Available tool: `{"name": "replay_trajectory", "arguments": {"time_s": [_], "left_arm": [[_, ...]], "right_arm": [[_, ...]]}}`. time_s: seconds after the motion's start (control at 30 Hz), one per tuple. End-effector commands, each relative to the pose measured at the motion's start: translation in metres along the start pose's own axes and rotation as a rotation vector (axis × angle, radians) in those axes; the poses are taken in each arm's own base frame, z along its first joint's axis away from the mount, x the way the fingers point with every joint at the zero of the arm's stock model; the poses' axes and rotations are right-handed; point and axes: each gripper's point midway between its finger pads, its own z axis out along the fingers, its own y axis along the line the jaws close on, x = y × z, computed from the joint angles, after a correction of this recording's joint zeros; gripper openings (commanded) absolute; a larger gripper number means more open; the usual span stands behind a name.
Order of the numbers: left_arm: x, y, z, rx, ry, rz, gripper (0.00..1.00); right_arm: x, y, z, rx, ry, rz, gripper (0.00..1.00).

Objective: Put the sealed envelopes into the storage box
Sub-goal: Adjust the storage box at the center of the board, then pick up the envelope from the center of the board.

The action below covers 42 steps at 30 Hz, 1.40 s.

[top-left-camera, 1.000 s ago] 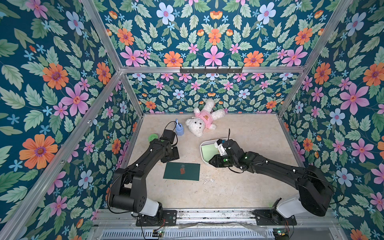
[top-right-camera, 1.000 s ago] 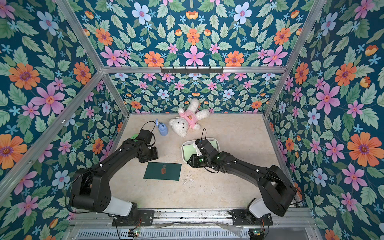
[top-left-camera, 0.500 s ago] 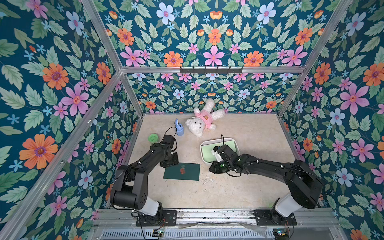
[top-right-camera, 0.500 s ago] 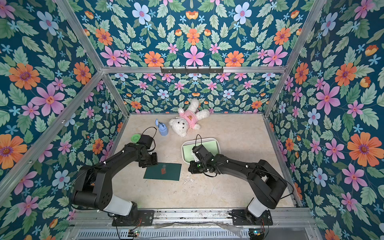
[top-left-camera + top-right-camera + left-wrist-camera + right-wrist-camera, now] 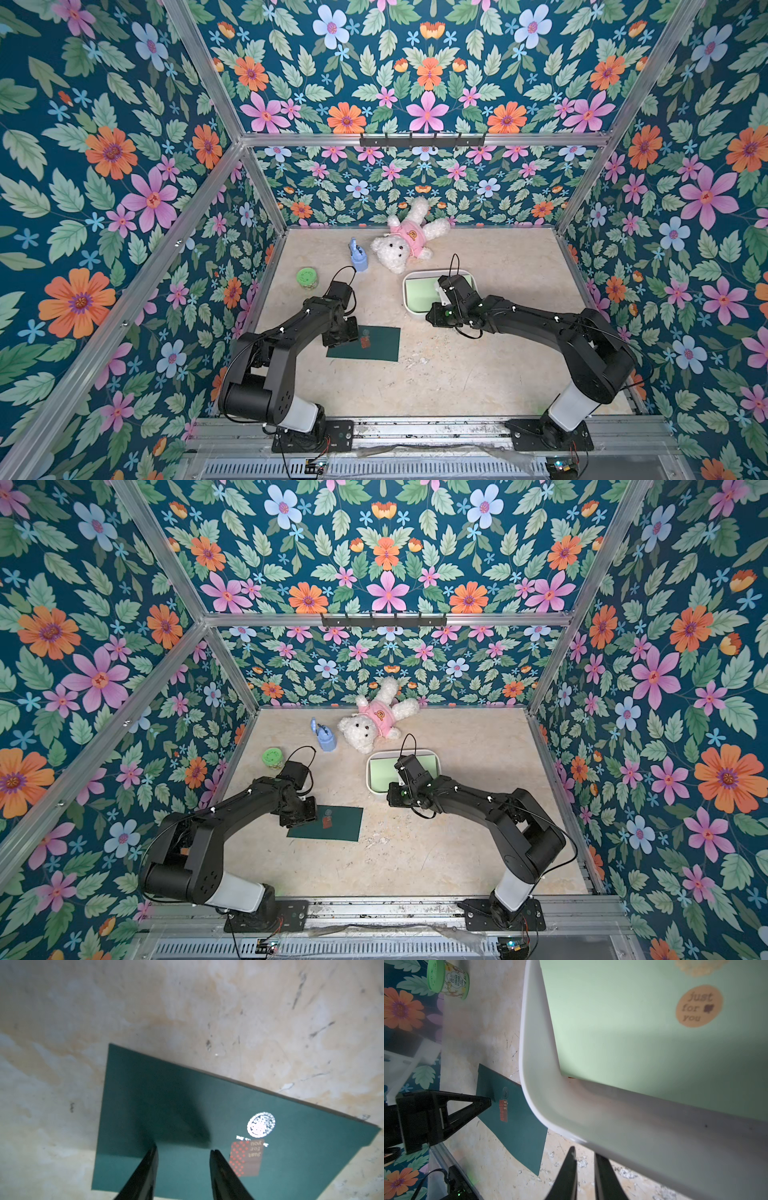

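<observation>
A dark green envelope [image 5: 370, 343] [image 5: 332, 823] lies flat on the table, with a small red seal sticker [image 5: 246, 1158] on it. My left gripper [image 5: 184, 1149] stands open right over its left part, a finger on either side of a bare green strip and nothing pinched. The white storage box [image 5: 409, 309] [image 5: 591, 1109] holds a light green envelope [image 5: 419, 291] [image 5: 623, 1022] with a round seal. My right gripper [image 5: 584, 1152] hangs just outside the box's near wall, its jaws a narrow gap apart with only table between them.
A white teddy bear [image 5: 405, 243] in pink, a blue spray bottle [image 5: 359, 257] and a green-lidded jar [image 5: 307, 279] stand at the back left. Floral walls close in three sides. The table is beige and scuffed.
My left gripper came forward from the back left down over the dark green envelope's left part and narrowed somewhat. My right gripper drew back from above the box to its near wall.
</observation>
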Motion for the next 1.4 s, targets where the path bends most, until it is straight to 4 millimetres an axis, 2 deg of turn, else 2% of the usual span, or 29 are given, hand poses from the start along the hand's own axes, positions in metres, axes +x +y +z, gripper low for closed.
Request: {"name": "replay_trajectory", "arguments": {"time_s": [0.0, 0.07, 0.23, 0.37, 0.57, 0.67, 0.83, 1.03, 1.17, 1.23, 1.37], "left_arm": [[-0.001, -0.005, -0.007, 0.025, -0.008, -0.016, 0.47], [-0.005, -0.005, -0.015, 0.013, -0.018, -0.018, 0.47], [-0.028, -0.002, -0.039, -0.038, -0.094, 0.016, 0.50], [-0.036, 0.003, -0.031, -0.079, -0.094, 0.064, 0.51], [-0.037, 0.002, -0.013, -0.049, -0.125, 0.107, 0.53], [-0.032, -0.003, -0.005, -0.005, -0.125, 0.101, 0.53], [-0.014, 0.002, 0.007, -0.008, -0.091, 0.068, 0.52], [0.021, 0.001, 0.016, -0.009, -0.027, 0.059, 0.52], [0.044, -0.018, 0.014, -0.030, 0.011, 0.108, 0.52], [0.050, -0.021, 0.013, -0.025, 0.028, 0.088, 0.52], [0.045, -0.023, 0.002, -0.015, -0.005, 0.055, 0.53]], "right_arm": [[0.004, 0.004, -0.004, -0.006, 0.021, -0.034, 0.25], [0.012, 0.011, -0.003, -0.017, 0.041, -0.047, 0.30], [0.032, 0.044, 0.002, -0.055, 0.068, -0.081, 0.42], [0.045, 0.056, 0.013, -0.077, 0.069, -0.055, 0.46], [0.042, 0.069, 0.013, -0.134, 0.003, 0.035, 0.49], [0.041, 0.072, 0.011, -0.167, -0.017, 0.083, 0.51], [0.045, 0.069, 0.014, -0.180, -0.014, 0.126, 0.53], [0.050, 0.065, 0.020, -0.188, -0.009, 0.163, 0.55], [0.054, 0.060, 0.023, -0.177, 0.004, 0.178, 0.55], [0.056, 0.057, 0.024, -0.170, 0.009, 0.184, 0.57], [0.059, 0.048, 0.025, -0.146, 0.011, 0.204, 0.60]]}}
